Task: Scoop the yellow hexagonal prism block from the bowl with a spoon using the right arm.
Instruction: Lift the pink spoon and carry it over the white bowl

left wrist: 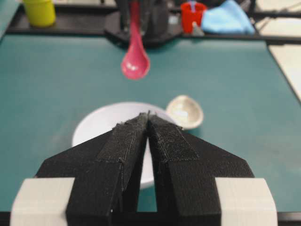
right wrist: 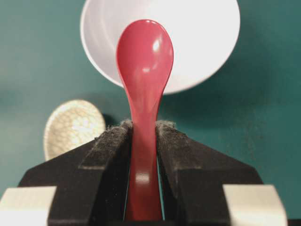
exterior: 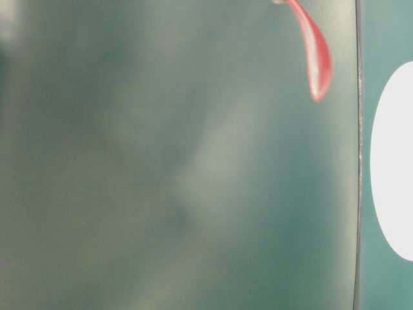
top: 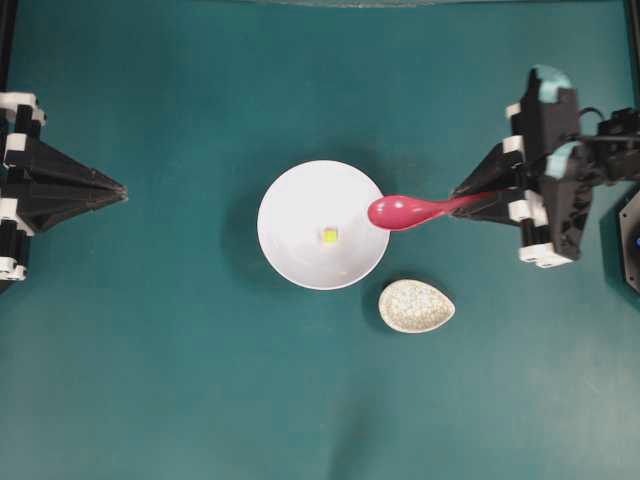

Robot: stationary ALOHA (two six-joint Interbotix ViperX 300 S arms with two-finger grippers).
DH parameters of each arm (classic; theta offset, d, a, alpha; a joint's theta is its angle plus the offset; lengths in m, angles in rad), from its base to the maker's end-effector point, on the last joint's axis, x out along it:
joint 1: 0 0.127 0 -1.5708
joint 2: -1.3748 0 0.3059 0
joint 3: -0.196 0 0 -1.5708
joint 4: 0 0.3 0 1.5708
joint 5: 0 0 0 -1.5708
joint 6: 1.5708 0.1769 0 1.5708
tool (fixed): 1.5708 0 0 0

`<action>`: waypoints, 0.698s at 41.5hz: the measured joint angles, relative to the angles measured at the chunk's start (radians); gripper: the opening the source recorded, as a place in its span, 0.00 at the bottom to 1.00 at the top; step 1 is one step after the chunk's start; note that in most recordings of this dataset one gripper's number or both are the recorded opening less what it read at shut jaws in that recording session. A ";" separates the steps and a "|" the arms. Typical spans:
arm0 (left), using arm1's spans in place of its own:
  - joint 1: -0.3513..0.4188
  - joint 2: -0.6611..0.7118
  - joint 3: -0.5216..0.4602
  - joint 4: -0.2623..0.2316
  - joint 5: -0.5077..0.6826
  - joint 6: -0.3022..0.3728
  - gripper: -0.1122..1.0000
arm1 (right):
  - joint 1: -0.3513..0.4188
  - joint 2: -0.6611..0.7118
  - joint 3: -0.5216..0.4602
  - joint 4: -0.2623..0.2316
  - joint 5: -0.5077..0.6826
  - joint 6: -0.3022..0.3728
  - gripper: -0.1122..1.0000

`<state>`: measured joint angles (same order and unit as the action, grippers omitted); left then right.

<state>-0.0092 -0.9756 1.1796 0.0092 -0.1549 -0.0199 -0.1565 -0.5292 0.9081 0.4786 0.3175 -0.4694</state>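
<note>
The white bowl (top: 322, 225) stands mid-table with the tiny yellow hexagonal prism block (top: 330, 235) lying inside it. My right gripper (top: 462, 193) is shut on the handle of the pink-red spoon (top: 410, 211), held in the air. Its scoop hangs just over the bowl's right rim, to the right of the block. In the right wrist view the spoon (right wrist: 144, 70) runs up from between the pads of the right gripper (right wrist: 144, 125) toward the bowl (right wrist: 207, 37); the scoop hides the block there. My left gripper (top: 120, 189) rests shut and empty at the far left, its tips (left wrist: 148, 115) together.
A speckled off-white teardrop rest (top: 417, 306) lies just right of and below the bowl. A yellow cup (left wrist: 39, 11), a red cup (left wrist: 193, 13) and a blue cloth (left wrist: 228, 19) sit beyond the table's far edge in the left wrist view.
</note>
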 measured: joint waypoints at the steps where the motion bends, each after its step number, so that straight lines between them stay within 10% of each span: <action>1: 0.000 0.000 0.000 0.000 0.003 0.000 0.17 | 0.000 0.009 -0.005 -0.005 0.000 -0.002 0.30; 29: 0.000 -0.020 -0.002 0.002 0.060 0.000 0.17 | -0.018 0.235 -0.239 -0.058 0.179 0.064 0.30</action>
<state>-0.0092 -0.9956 1.1781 0.0107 -0.0951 -0.0199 -0.1749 -0.2945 0.6688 0.4203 0.4970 -0.4050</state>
